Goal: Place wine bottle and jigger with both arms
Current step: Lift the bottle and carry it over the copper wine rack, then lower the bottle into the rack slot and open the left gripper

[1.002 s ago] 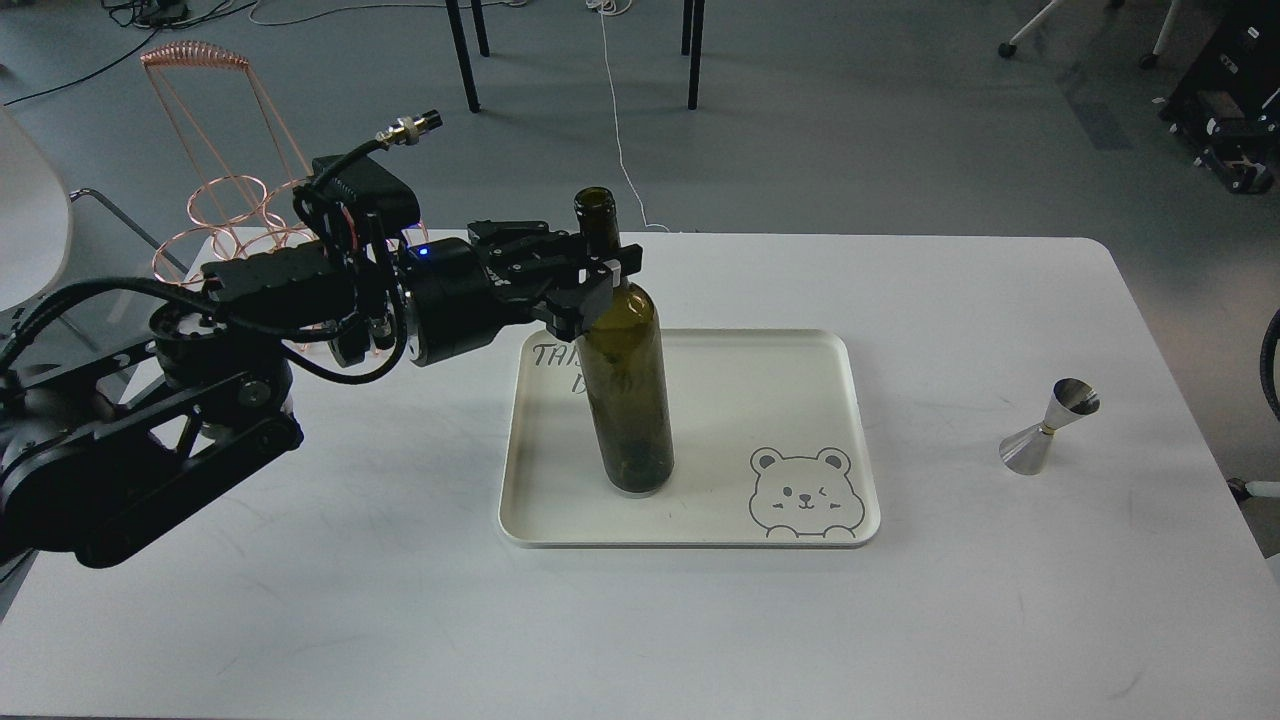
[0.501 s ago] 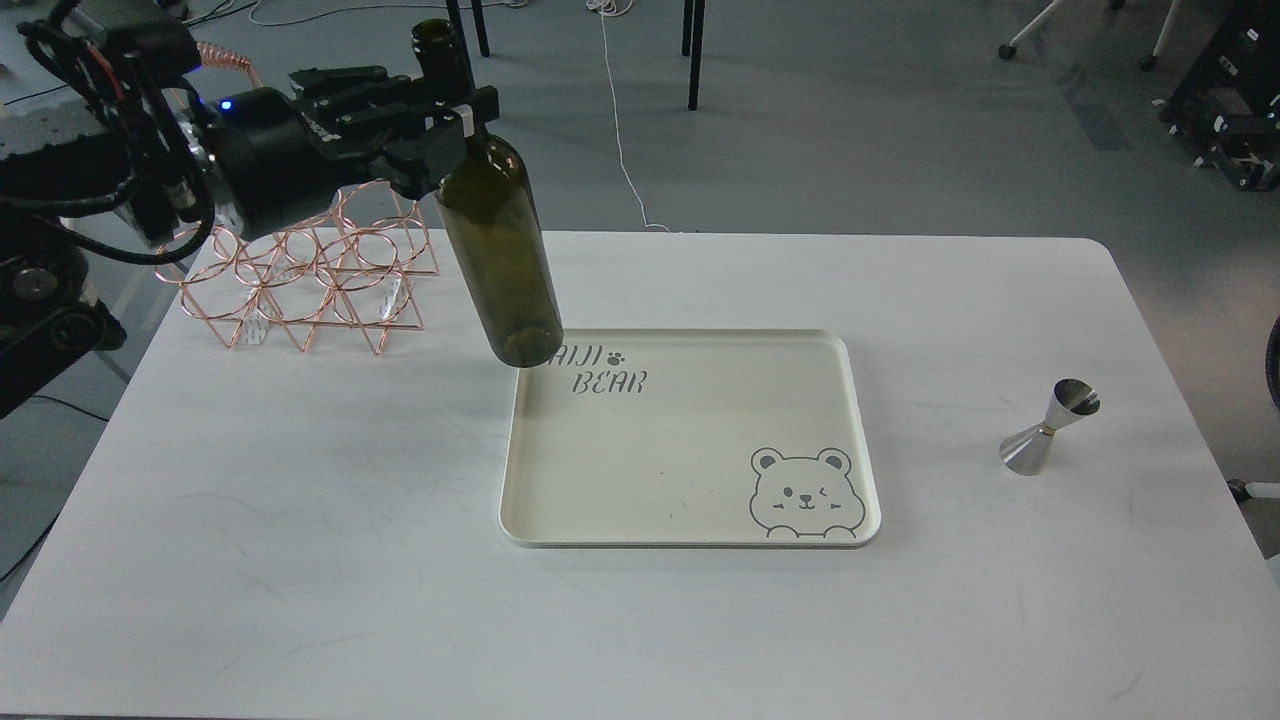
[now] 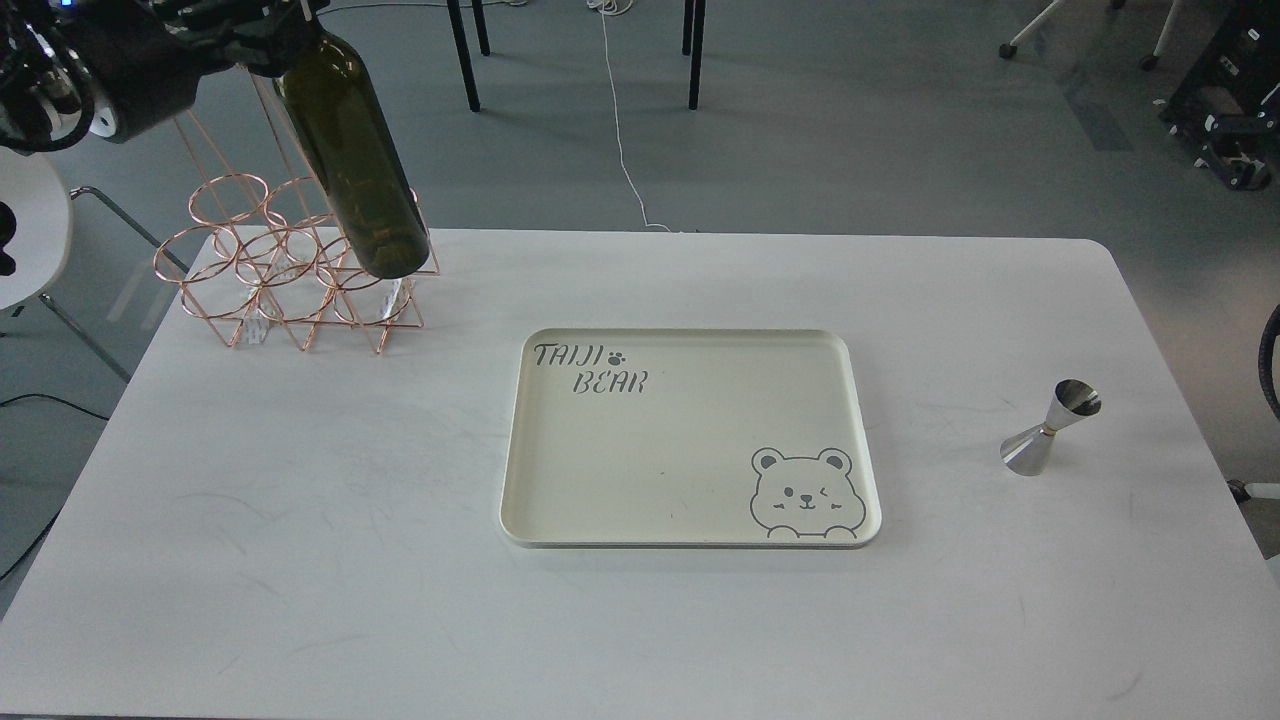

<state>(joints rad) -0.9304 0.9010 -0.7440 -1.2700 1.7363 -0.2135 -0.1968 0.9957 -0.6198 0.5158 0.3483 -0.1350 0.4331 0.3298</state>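
Note:
The dark olive-green wine bottle [image 3: 355, 160] hangs tilted in the air at the top left, with its base over the copper wire rack [image 3: 290, 290]. Its neck runs out of the top of the view. My left gripper [image 3: 268, 22] is shut on the bottle at its neck and is partly cut off by the top edge. The steel jigger [image 3: 1050, 427] stands on the table at the far right, tilted a little. My right gripper is at the top right corner; a black cable [image 3: 1270, 370] shows at the right edge.
A cream tray [image 3: 680, 480] with a bear drawing lies at the middle of the white table [image 3: 300, 560] with nothing in it. The copper rack stands at the table's back left corner. Chair legs and cables are on the floor behind.
My left gripper has lifted the wine bottle off the tray and carried it up and to the left, over the copper rack. The jigger has not moved.

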